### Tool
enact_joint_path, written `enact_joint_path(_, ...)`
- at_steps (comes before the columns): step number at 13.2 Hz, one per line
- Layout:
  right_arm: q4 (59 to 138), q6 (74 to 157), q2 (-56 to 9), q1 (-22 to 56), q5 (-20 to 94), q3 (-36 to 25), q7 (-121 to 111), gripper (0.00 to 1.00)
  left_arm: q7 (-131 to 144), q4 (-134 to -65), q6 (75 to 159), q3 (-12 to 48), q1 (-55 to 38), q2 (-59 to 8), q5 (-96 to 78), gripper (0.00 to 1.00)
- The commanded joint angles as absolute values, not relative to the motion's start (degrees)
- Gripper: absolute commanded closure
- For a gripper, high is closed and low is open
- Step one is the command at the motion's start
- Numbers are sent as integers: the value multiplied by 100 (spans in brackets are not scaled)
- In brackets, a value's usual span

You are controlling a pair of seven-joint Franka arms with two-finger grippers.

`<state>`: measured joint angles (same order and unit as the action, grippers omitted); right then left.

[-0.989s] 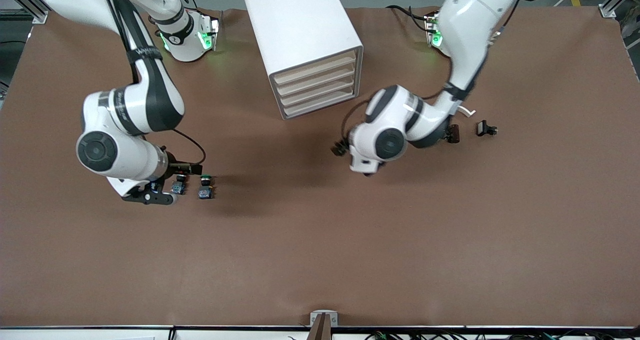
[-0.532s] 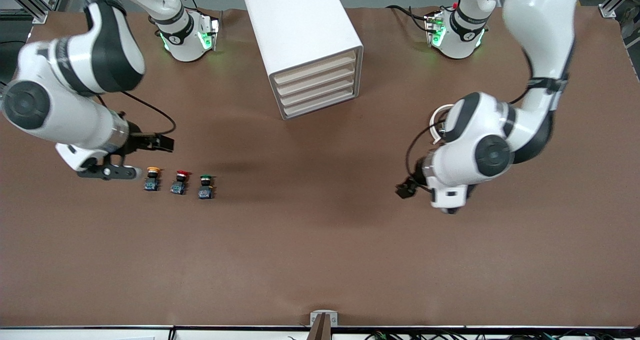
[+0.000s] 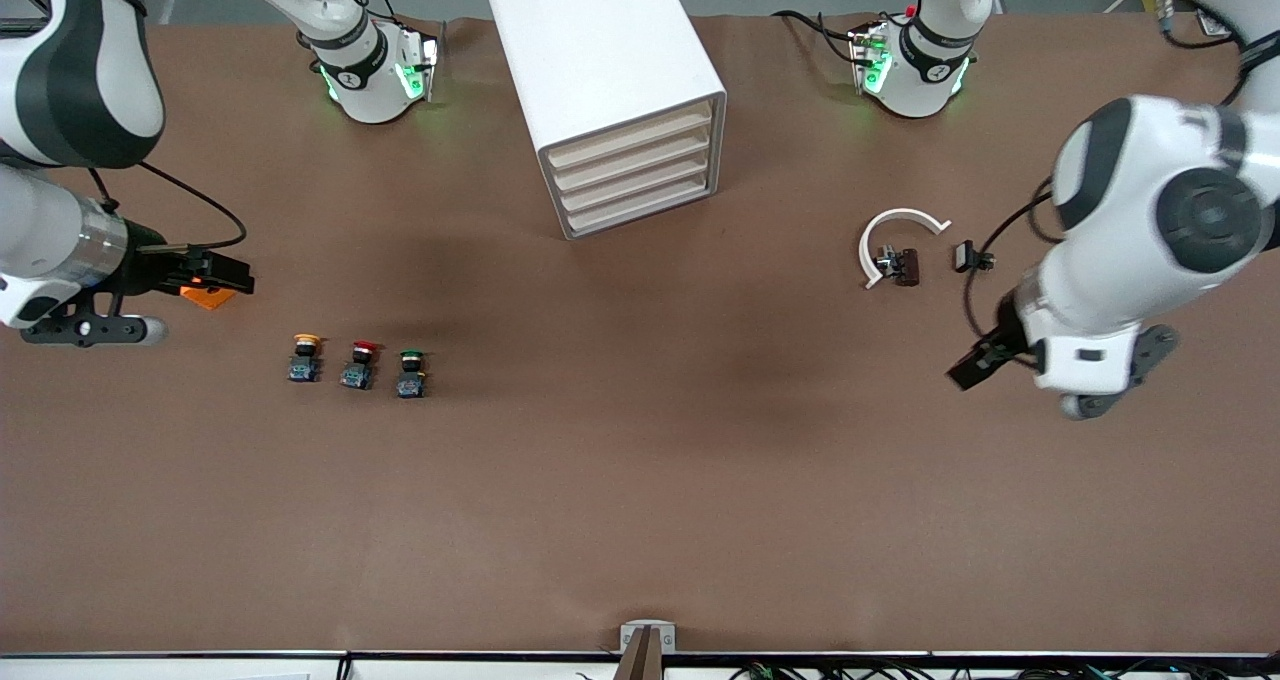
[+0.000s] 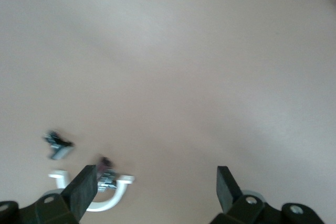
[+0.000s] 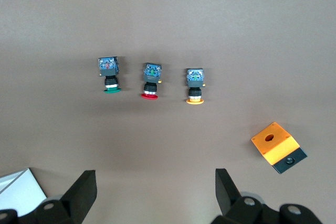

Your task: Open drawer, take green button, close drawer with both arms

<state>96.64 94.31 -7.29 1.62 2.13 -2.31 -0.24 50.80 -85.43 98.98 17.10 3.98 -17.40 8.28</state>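
My right gripper (image 5: 152, 195) hangs over the table (image 3: 640, 520) at the right arm's end, jaws spread wide, nothing btwn them. My left gripper (image 4: 157, 192) is up over the left arm's end, jaws also wide apart, empty. The cabinet (image 3: 605, 90) stands btwn my two bases w/ all four drawers pushed in; the drawer (image 3: 632, 160) is shut. The button (image 3: 410, 373), green cap, sits on the table in a row w/ a red-capped one (image 3: 357, 364) and a yellow-capped one (image 3: 304, 357). An orange box (image 5: 278, 147) lies near that row. A white curved piece (image 3: 890, 240) and small dark parts lie near my left side.
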Motion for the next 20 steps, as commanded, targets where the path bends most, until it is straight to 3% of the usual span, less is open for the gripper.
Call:
enact_joint_path(1, 9256, 9036, -624, 62, 202, -158, -70, 0, 4336, -8657, 9423, 1775, 685, -1179, 871, 0)
enact_joint_path(7, 8281, 8571, -624, 26, 79, -167, -79, 0, 2385, -8684, 8738, 1871, 1386, -336, 503, 0)
enact_joint_path(11, 8086, 8402, -624, 35, 53, -158, -350, 0, 1241, -8762, 8456, 1715, 1486, 166, 281, 0)
enact_joint_path(15, 8077, 8411, -650, 26, 62, -149, -299, 0, 494, -9245, 8394, 249, 231, 693, 53, 0)
enact_joint_path(20, 8077, 8455, -668, 35, 26, -141, -316, 0, 299, -10053, 8622, 35, -246, 1344, 44, 0)
